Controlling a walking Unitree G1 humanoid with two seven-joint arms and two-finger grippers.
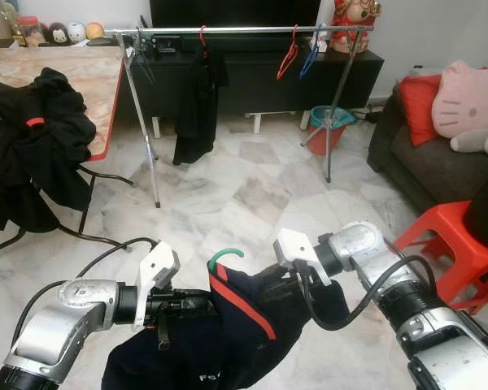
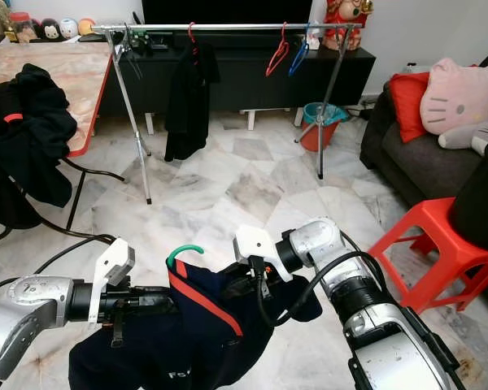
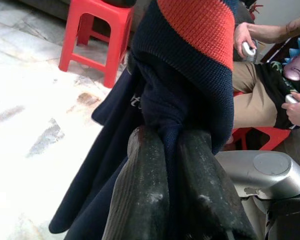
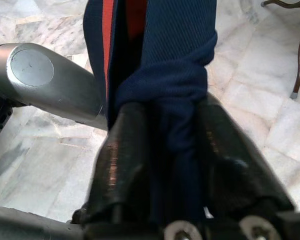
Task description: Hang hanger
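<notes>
A navy sweater with a red stripe (image 1: 228, 325) hangs on a hanger whose green hook (image 1: 224, 257) sticks up between my two arms. My left gripper (image 1: 197, 305) is shut on the sweater's left shoulder, and my right gripper (image 1: 281, 286) is shut on its right shoulder. The wrist views show the knit cloth (image 3: 190, 75) pinched between the left fingers (image 3: 145, 195) and bunched cloth (image 4: 175, 85) between the right fingers (image 4: 120, 165). The silver clothes rail (image 1: 244, 30) stands far ahead, carrying a dark garment (image 1: 197, 97), a red hanger (image 1: 289, 54) and a blue hanger (image 1: 311, 55).
A marble table (image 1: 73, 73) with black clothes (image 1: 32, 146) heaped on it stands at left. A red stool (image 1: 455, 244) and a dark sofa (image 1: 439, 162) with cushions are at right. A red bucket with a teal liner (image 1: 329, 120) sits by the rail's leg. A seated person (image 3: 260, 85) holds controllers.
</notes>
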